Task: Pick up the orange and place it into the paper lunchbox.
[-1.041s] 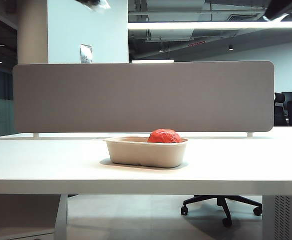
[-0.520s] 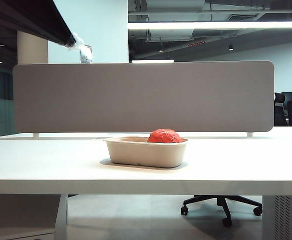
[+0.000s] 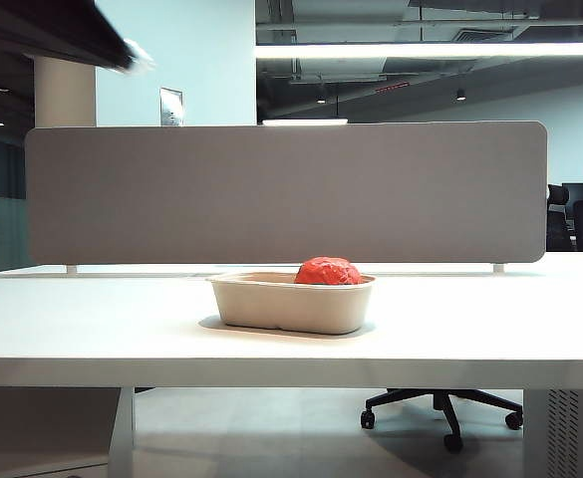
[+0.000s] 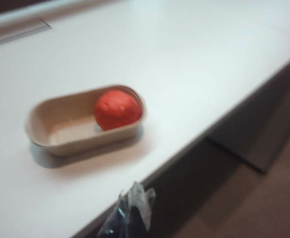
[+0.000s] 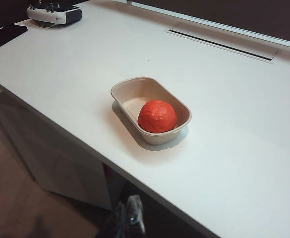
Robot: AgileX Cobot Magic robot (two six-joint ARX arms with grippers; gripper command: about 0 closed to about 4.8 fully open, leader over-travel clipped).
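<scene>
Orange (image 5: pixel 157 116) lay in paper lunchbox (image 5: pixel 130 91) on table (image 5: pixel 244 148), task apparently done; my left end effector (image 4: pixel 130 218), state unreadable, and closed right end effector (image 5: pixel 130 218) had withdrawn high, empty.

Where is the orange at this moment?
The orange sits inside the paper lunchbox, at its right end in the exterior view, near the middle of the white table; no end effector touches it.
</scene>
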